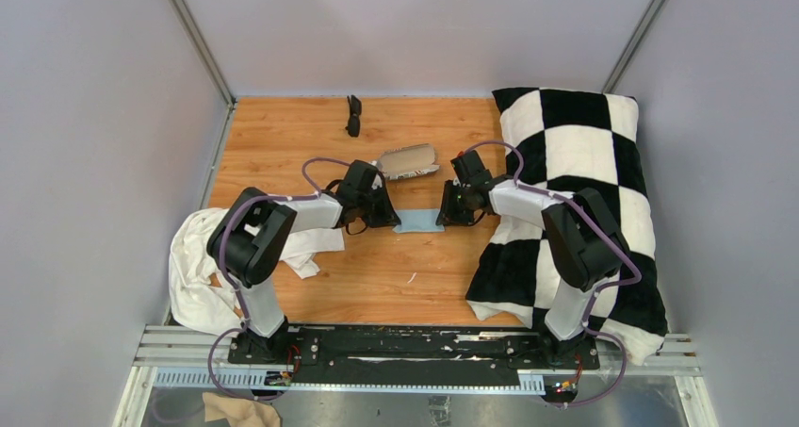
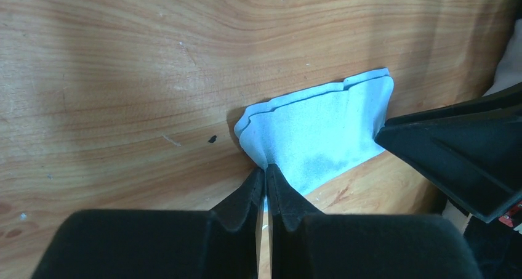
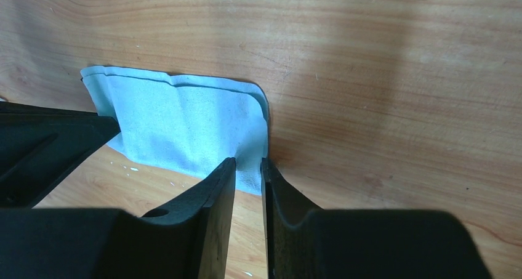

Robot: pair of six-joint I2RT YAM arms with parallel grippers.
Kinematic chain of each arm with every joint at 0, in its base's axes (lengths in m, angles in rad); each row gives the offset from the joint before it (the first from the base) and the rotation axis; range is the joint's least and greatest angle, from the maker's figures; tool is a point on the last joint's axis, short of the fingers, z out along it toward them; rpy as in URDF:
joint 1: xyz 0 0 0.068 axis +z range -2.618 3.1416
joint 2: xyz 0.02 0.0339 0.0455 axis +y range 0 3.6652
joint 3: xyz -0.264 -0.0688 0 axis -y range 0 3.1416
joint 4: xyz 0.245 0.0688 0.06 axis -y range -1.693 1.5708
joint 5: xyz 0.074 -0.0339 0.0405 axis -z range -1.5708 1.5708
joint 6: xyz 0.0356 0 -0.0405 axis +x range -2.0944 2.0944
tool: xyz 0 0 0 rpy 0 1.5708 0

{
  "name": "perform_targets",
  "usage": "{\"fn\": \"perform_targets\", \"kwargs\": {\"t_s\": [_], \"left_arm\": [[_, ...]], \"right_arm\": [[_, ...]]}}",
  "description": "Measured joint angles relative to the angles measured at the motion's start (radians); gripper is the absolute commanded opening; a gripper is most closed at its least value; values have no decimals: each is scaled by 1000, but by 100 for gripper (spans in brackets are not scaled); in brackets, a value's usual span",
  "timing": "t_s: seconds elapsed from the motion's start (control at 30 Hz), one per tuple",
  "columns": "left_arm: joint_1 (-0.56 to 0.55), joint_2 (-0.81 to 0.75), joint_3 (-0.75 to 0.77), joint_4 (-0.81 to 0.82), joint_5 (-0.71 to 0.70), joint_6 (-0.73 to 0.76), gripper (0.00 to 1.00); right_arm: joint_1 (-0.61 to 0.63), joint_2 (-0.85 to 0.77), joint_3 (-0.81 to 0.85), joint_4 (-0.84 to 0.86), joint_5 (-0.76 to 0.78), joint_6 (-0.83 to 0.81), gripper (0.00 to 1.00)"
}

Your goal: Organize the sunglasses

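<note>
The black folded sunglasses (image 1: pixel 353 115) lie at the far edge of the wooden table, away from both grippers. The tan-grey case (image 1: pixel 410 160) lies open behind the grippers. A light-blue cloth (image 1: pixel 418 221) lies folded on the table between them. My left gripper (image 1: pixel 384 216) is shut on the cloth's left corner (image 2: pixel 320 131), its tips (image 2: pixel 266 171) pinching the fabric. My right gripper (image 1: pixel 445 215) stands at the cloth's right corner (image 3: pixel 184 125), its jaws (image 3: pixel 248 162) a narrow gap apart with the cloth's edge between the tips.
A black-and-white checked blanket (image 1: pixel 575 191) covers the table's right side. A crumpled white cloth (image 1: pixel 193 267) lies at the left by the left arm. Grey walls close in the table on three sides.
</note>
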Motion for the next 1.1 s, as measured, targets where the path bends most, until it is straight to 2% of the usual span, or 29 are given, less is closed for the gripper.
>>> {"fn": "perform_targets", "kwargs": {"t_s": [0.13,0.53,1.1], "left_arm": [[0,2,0,6,14,0,0],[0,5,3,9,22,1,0],[0,14,17,-2,32,12,0]], "right_arm": [[0,8,5,2,-1,0,24],[0,20,20,10,-2,2,33],[23,30,58,-28,121,-16,31]]}}
